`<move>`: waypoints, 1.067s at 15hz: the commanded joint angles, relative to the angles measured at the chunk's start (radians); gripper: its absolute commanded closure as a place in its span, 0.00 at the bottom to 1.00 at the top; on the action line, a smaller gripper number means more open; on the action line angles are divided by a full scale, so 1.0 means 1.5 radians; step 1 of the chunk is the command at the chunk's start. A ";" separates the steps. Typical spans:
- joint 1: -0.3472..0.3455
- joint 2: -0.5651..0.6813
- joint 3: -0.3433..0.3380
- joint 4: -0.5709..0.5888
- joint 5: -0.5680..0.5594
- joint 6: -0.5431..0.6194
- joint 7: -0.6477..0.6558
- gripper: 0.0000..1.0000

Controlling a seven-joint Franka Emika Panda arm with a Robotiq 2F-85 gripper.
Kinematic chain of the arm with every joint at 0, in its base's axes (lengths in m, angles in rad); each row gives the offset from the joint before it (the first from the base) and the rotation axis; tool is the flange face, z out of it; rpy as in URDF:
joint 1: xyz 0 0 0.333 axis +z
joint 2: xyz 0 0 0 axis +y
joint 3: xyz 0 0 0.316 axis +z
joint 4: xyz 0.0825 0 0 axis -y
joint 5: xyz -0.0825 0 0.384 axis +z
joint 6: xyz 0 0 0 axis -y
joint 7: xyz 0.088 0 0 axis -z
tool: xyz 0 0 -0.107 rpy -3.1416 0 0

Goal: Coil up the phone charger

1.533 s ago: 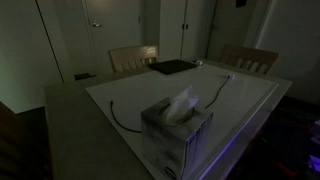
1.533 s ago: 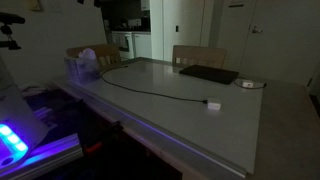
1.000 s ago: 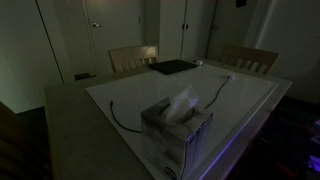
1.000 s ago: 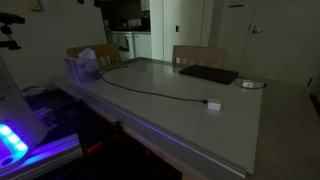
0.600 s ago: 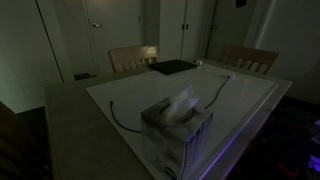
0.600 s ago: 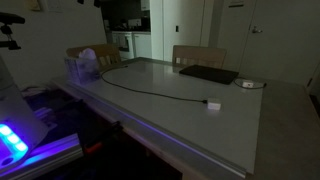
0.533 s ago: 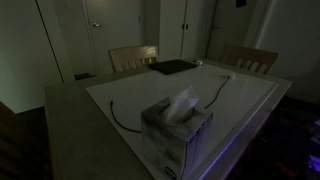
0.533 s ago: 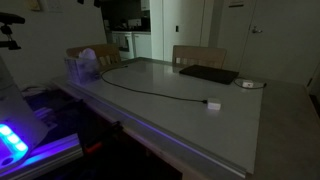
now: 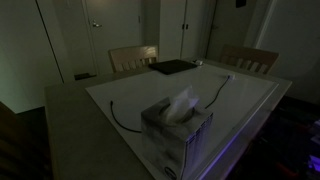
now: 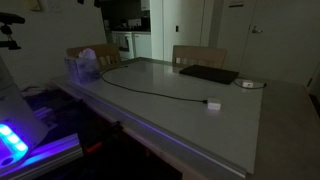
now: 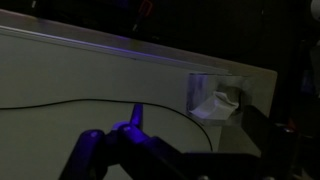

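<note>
A dim table (image 10: 230, 125) carries the charger (image 10: 150, 92), its dark cable lying uncoiled in a long line from beside the tissue box (image 10: 85, 68) to the white plug (image 10: 212, 103). A flat black pad (image 10: 208, 74) lies near the far edge, before a chair (image 10: 198, 55)

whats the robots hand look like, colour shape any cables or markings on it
Only the wrist view shows it. The hand is dark, nearly black in this dim light, with rounded, bulky fingers at the bottom edge of the picture. A violet-blue glow glints on a thin piece near its middle. No markings or cables can be made out on it.
</note>
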 commanded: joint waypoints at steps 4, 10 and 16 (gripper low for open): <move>-0.038 0.078 -0.018 0.074 -0.029 -0.016 -0.052 0.00; -0.090 0.175 -0.055 0.161 -0.067 0.010 -0.038 0.00; -0.125 0.244 -0.080 0.192 -0.073 0.092 0.029 0.00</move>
